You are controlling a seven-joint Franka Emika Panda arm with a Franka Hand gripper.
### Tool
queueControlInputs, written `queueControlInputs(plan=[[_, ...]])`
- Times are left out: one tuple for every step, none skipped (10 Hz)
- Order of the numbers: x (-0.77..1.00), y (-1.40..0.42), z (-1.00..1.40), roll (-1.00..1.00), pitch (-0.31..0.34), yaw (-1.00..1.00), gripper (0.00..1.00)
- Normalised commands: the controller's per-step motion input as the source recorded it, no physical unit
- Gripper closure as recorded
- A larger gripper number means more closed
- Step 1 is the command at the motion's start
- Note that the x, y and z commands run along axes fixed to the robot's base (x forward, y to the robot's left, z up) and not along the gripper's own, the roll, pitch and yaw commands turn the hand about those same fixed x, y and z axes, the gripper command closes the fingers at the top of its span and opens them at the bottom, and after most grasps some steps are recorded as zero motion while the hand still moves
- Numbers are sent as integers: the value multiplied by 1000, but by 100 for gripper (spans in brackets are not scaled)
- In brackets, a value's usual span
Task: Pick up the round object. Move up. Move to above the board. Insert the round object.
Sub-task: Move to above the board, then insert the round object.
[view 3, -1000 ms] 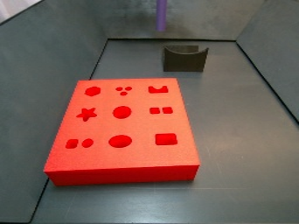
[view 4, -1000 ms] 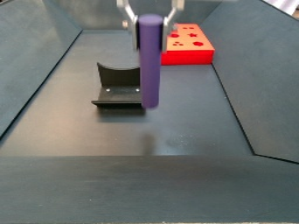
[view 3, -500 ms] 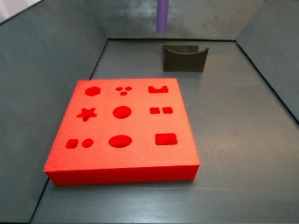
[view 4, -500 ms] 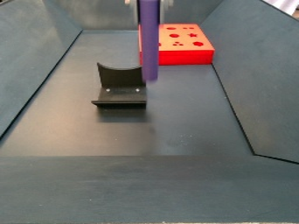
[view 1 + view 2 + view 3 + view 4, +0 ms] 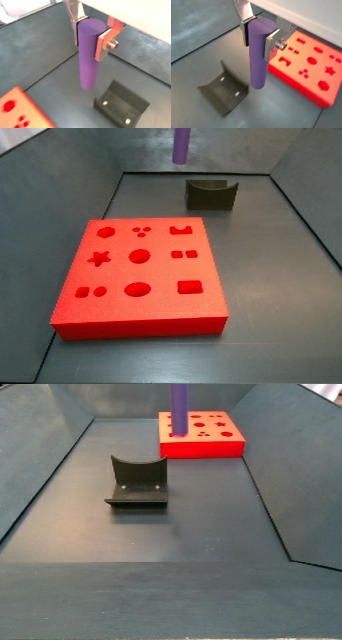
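Observation:
The round object, a long slim purple peg (image 5: 88, 55), hangs upright between my gripper's (image 5: 93, 31) two silver fingers, which are shut on its upper end; it also shows in the wrist view (image 5: 258, 52). In both side views only its lower end shows at the top edge (image 5: 182, 145) (image 5: 177, 398), high above the floor; the gripper is out of frame there. The red board (image 5: 138, 278) with shaped cut-outs lies flat on the floor, also seen in a side view (image 5: 205, 434) and both wrist views (image 5: 308, 62) (image 5: 20, 108).
The dark grey holder block (image 5: 136, 482) stands on the floor below the peg, apart from the board; it also shows in the side view (image 5: 210, 193) and in both wrist views (image 5: 122, 104) (image 5: 223, 92). Sloped grey walls enclose the floor.
The peg has risen with the gripper: a second ago its lower end hung a little lower, already high above the floor, now only its tip shows at the top of both side views.

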Motion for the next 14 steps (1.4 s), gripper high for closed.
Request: queueControlInputs(plan=[[-146, -1000, 384, 62, 10, 18, 100], [-145, -1000, 388, 47, 9, 10, 100], [-146, -1000, 393, 45, 13, 9, 100], [-142, -1000, 395, 41, 16, 7, 100], [-132, -1000, 399, 31, 32, 8, 100], [-127, -1000, 409, 21, 42, 10, 100], [-122, -1000, 425, 13, 44, 9, 100], [-93, -849, 370, 4, 44, 9, 100], [-51, -560, 249, 1, 51, 8, 100], [-18, -337, 159, -2, 56, 9, 100], [3, -171, 90, 2, 66, 8, 100], [74, -631, -983, 0, -80, 120, 100], [103, -629, -1000, 14, -59, 114, 100], [40, -597, -1000, 64, -94, 80, 100]])
